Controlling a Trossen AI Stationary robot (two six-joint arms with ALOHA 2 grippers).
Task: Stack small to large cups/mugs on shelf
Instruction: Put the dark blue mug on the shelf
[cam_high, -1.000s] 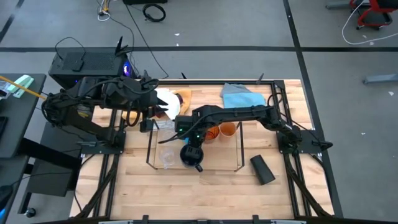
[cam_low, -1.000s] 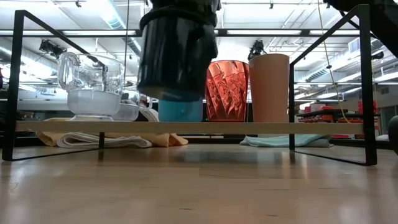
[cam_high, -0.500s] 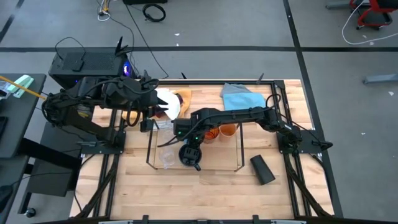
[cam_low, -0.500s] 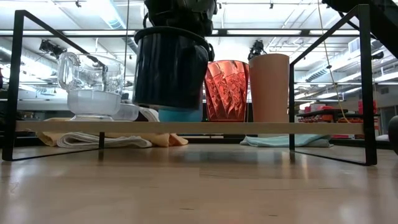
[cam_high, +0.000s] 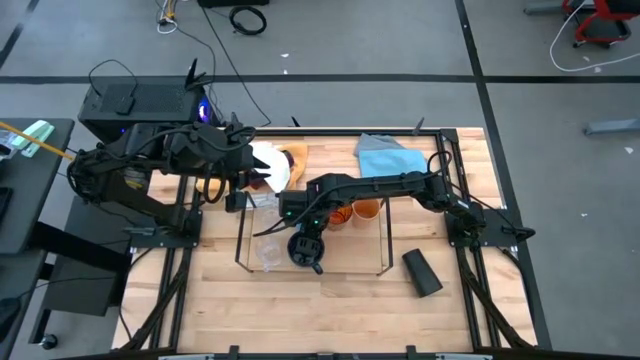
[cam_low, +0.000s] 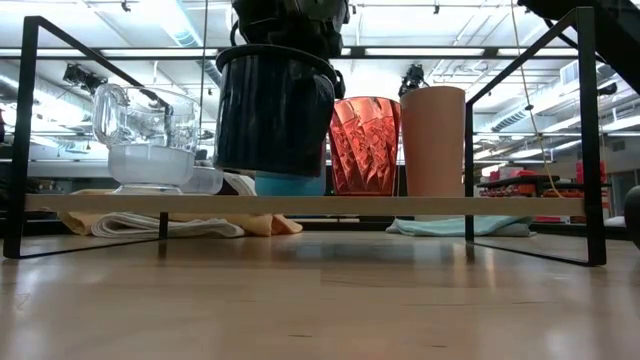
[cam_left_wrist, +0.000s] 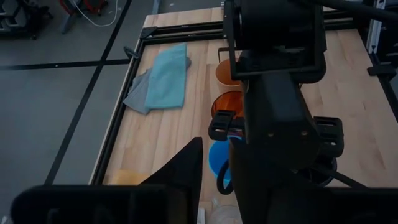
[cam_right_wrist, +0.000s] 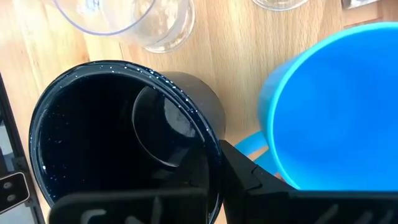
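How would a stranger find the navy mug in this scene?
Look at the black wire shelf in the table's middle. Above its front edge, in the right gripper, hangs the navy mug. It is the only dark vessel there; its neighbours are blue, orange or clear.

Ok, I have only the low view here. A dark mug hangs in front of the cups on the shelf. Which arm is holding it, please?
Observer: The right gripper. Its arm reaches in from the table's right side, and it is shut on the rim of the navy mug.
Operator: What stands beside the mug?
Observer: The right wrist view shows the light-blue mug close on one side and the clear cups on the other.
Operator: And the left arm?
Observer: The left gripper waits at the table's back left, over a white cloth.
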